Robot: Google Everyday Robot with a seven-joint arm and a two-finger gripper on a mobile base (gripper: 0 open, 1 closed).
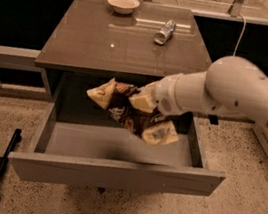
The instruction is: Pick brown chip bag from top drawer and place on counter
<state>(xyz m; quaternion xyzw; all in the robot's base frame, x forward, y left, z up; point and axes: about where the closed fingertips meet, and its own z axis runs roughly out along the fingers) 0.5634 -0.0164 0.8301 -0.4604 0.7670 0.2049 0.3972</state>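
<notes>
Finding: the end effector (pixel 147 100) is clamped on the upper middle of the brown chip bag (pixel 123 110). The bag hangs tilted in the air, one cream end up to the left and the other drooping to the lower right. It is above the open top drawer (pixel 113 174), clear of the drawer floor and just below the front edge of the tabletop (pixel 109 42).

Step in hand, as I judge it: carry the bag up and over that edge.

Recommendations:
- Raise the bag straight up until its drooping end is above the tabletop's edge, and only then move inward. That low end looks likely to catch the edge if you move inward too soon.
- Keep the grip firm. The foil is crinkled and soft, so it may slip or swing.
- Move steadily, since a jerk could swing the loose ends.
- Aim for the bare near half of the tabletop. The silver can (pixel 164 31) and the bowl (pixel 123 3) sit at the far side, well apart from it.
- Lower the bag until it rests on the surface before you release it.
</notes>
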